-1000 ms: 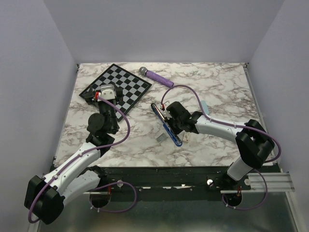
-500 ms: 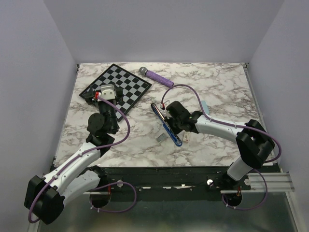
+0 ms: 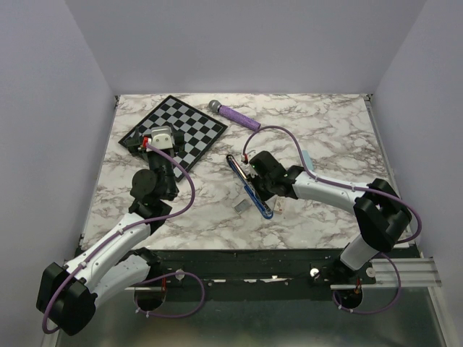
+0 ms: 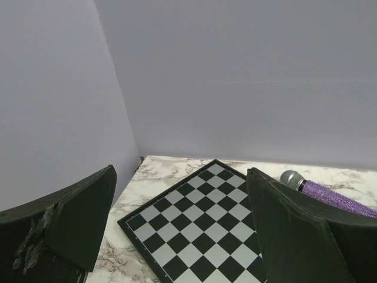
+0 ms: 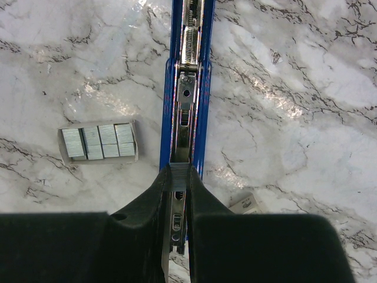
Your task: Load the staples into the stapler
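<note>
The dark blue stapler lies opened out flat on the marble table, its silver staple channel facing up; it also shows in the right wrist view. My right gripper hovers right over the channel and is shut on a short strip of staples, held at the fingertips just above the metal track. A small open tray of spare staples lies left of the stapler. My left gripper is open and empty above the chessboard, far from the stapler.
A black and white chessboard lies at the back left. A purple microphone lies behind the stapler. A pale blue flat bar lies by my right arm. A small white box piece lies right of the stapler.
</note>
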